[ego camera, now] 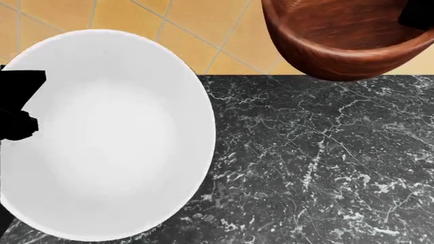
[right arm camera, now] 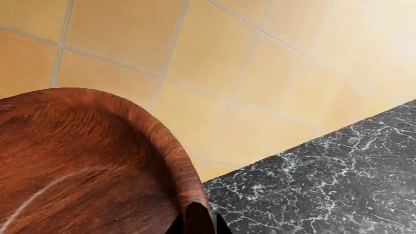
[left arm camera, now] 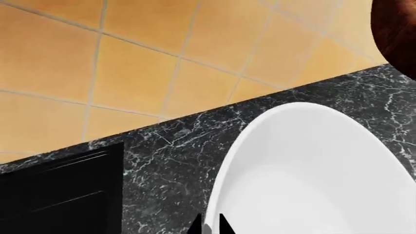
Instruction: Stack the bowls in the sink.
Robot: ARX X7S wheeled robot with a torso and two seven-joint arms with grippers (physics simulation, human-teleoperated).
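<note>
Two bowls in view, 1 white and 1 wood, neither in a sink (no basin shows in any of the 3 views). The white bowl (ego camera: 109, 134) fills the left of the head view, wide and glossy, seen from above, overlapping the dark marbled counter (ego camera: 318, 162) and, at its far rim, the tan tile wall (ego camera: 196, 25). The left gripper (ego camera: 17, 109) is a black shape at that bowl's left rim; in the left wrist view two dark fingertips (left arm camera: 211, 225) sit at the rim of the white bowl (left arm camera: 318, 175), apparently pinching it, though the grip itself is mostly out of frame. The wood bowl (ego camera: 339, 38) is at the head view's top right, reddish-brown w/ grain, tilted, over the counter edge and the tiles, apart from the white one. The right gripper (ego camera: 417, 15) is a black patch at its right rim; in the right wrist view its tips (right arm camera: 198, 222) straddle the wood rim (right arm camera: 188, 195), one each side, clamped on it. One black panel (left arm camera: 62, 192) shows beside the counter in the left wrist view.
</note>
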